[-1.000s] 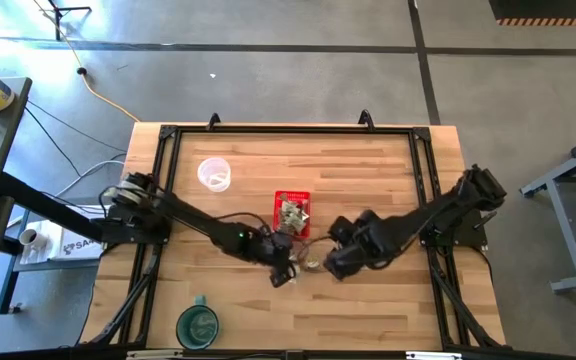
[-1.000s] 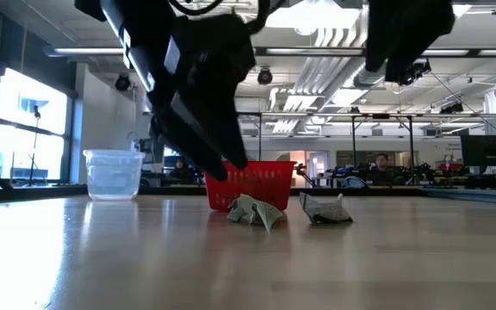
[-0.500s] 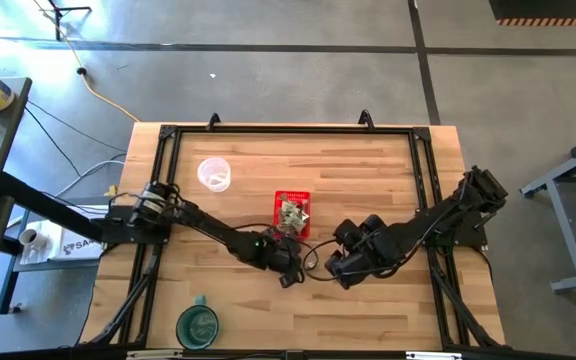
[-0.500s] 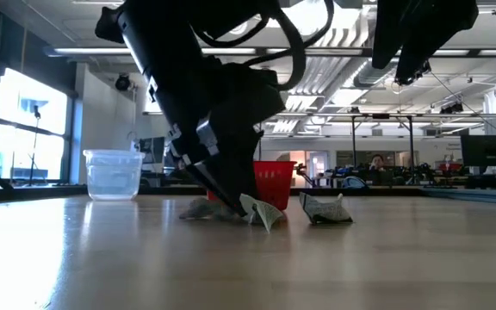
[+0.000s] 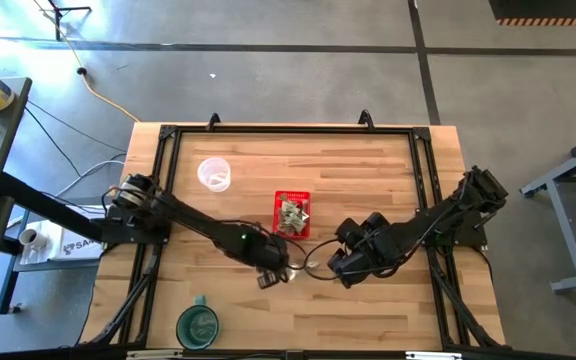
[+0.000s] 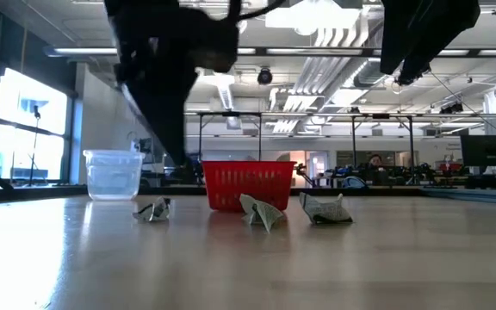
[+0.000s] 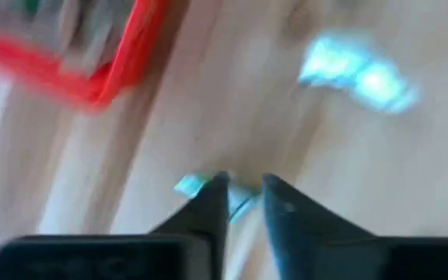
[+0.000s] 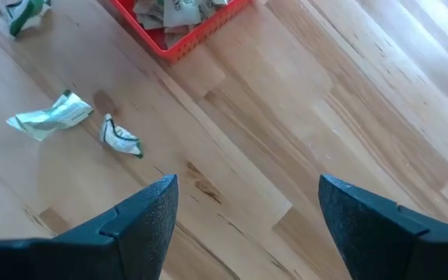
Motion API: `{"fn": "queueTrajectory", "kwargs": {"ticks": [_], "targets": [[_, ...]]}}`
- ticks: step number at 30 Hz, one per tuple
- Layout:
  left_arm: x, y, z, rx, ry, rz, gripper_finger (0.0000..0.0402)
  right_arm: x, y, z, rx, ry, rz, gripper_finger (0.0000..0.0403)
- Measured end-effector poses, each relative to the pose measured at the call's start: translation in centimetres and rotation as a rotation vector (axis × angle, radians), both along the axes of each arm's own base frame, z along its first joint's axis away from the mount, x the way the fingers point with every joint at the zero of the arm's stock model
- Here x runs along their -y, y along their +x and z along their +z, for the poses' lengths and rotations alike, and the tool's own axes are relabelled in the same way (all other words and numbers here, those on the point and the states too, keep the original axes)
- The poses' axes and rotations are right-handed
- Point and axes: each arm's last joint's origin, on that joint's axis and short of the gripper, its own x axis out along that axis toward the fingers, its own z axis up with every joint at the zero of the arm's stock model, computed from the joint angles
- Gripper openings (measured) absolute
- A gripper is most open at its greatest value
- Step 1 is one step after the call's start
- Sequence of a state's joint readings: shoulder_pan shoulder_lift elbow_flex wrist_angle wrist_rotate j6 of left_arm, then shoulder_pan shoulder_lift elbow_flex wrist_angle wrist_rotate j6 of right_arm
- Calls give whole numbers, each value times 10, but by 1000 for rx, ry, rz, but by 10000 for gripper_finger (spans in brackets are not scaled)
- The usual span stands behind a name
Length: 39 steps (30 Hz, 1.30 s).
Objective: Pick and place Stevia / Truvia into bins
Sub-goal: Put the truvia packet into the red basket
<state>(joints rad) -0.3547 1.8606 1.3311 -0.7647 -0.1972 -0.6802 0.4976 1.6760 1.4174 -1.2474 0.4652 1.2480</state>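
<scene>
2 dark jointed arms (image 5: 203,232), green indicator light.

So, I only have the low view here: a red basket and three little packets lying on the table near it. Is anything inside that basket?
Observer: Yes. From above, the red basket holds a heap of sachets.
Operator: And the dark shape at my top right?
Observer: That is the right gripper. Its wrist camera shows its fingers wide apart with nothing between them.
Operator: Is there anything on the table that I'm missing?
Observer: A green cup stands by the table's edge on the left arm's side, outside your picture.
</scene>
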Motion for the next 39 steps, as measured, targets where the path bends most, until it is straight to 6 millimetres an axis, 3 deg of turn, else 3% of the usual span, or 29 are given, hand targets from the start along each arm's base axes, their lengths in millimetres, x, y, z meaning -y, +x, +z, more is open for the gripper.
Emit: {"fn": "queueTrajectory", "kwargs": {"ticks": [5, 9, 12, 17, 23, 30, 34, 39], "targets": [[0, -10, -2, -95, -22, -8, 210, 1, 0, 0, -14, -5, 12, 300], [-6, -13, -9, -133, -104, 145, 267, 1, -1, 0, -19, -6, 14, 300], [-10, -15, -12, -155, -117, 263, 287, 1, -1, 0, -17, -11, 13, 300], [-11, -10, -14, -95, -179, 405, 287, 2, 0, 0, 2, -41, 4, 300], [-9, 0, -20, -3, -190, 521, 265, 2, 0, 0, 7, -47, 4, 300], [-8, 4, -49, -80, -133, 529, 206, 2, -2, 0, -6, -48, 5, 300], [-9, 2, -53, -116, -112, 481, 142, 2, -3, 0, -17, -48, 7, 300], [-11, -4, -39, -174, -69, 395, 27, 2, -3, 0, -27, -56, 14, 300]]}}
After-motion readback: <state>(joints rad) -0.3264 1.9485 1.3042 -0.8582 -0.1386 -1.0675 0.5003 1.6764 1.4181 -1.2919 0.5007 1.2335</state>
